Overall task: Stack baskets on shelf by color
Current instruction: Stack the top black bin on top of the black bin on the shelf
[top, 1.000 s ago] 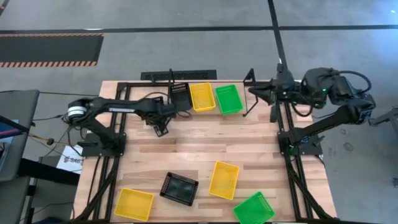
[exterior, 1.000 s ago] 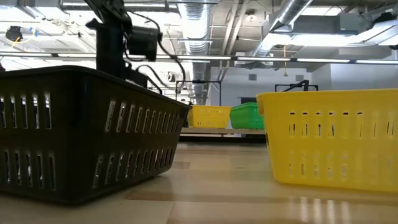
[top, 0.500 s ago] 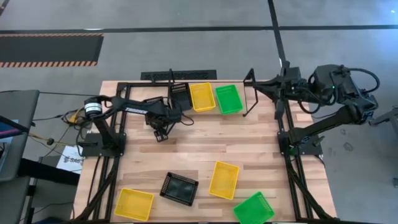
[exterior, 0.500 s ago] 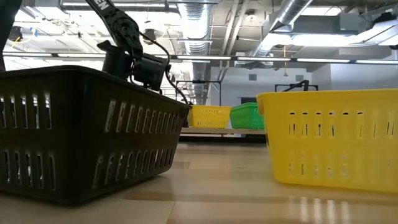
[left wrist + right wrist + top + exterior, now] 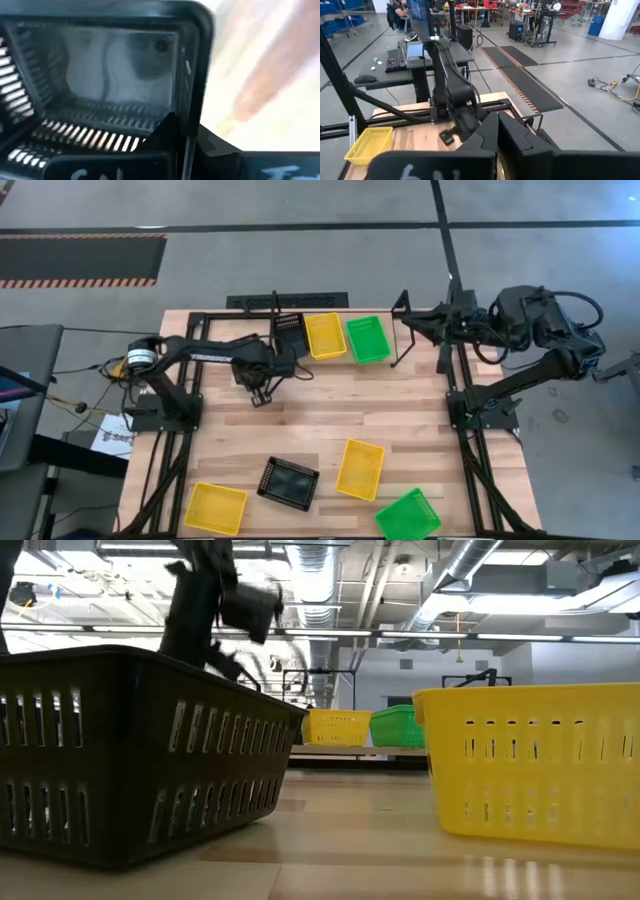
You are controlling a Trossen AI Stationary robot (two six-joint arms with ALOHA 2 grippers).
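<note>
Grey concrete floor (image 5: 300, 260), hazard-striped mat (image 5: 80, 260); exposed ceiling ducts (image 5: 450, 580); desk with keyboard (image 5: 395, 55).

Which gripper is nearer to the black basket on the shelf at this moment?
Left. The left gripper is just in front of the black basket on the shelf, fingers shut. The right gripper is parked across the table at its far right edge, beyond the green basket.

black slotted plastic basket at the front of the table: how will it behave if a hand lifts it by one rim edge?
The black slotted plastic basket looks thin-walled and empty, so probably light for its size. Its moulded walls hold their shape, so likely stiff, though a single rim edge may flex slightly. Gripped at one edge, it would probably tilt, hanging from that side. Its wide flat base on the wooden table suggests it slides rather than tips when pushed.
</note>
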